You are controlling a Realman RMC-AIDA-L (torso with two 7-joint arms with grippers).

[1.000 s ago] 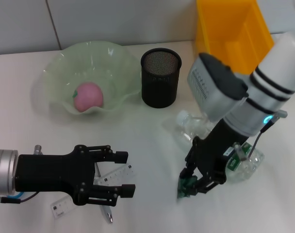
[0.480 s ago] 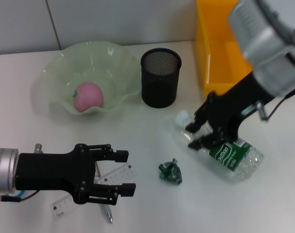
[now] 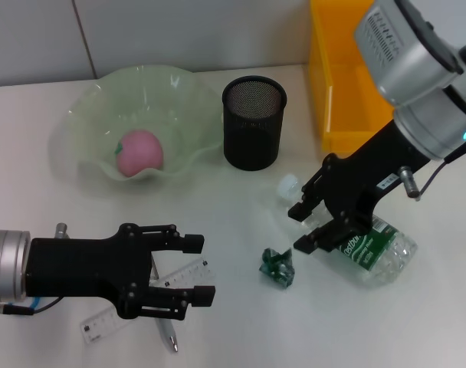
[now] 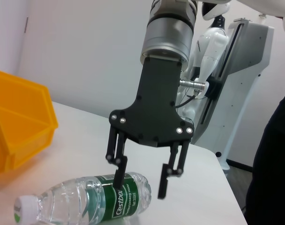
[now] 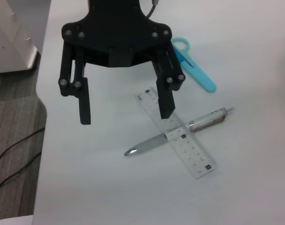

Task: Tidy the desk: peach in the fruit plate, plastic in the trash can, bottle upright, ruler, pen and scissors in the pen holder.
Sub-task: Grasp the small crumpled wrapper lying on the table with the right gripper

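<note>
We see the white surface with open room at lower centre and lower right of the head view. The yellow bin sits at the upper right edge, the black mesh pen holder just left of it, and the green fruit plate at upper left with the peach inside.

Our right gripper reaches in from the upper right, its jaws about half open and empty, just over the neck end of the bottle, which lies on its side. The crumpled green plastic lies just left of it, apart from the jaws.

Our left gripper enters low from the left edge, jaws open and empty, above the ruler and pen, which cross each other. The scissors lie near them.
</note>
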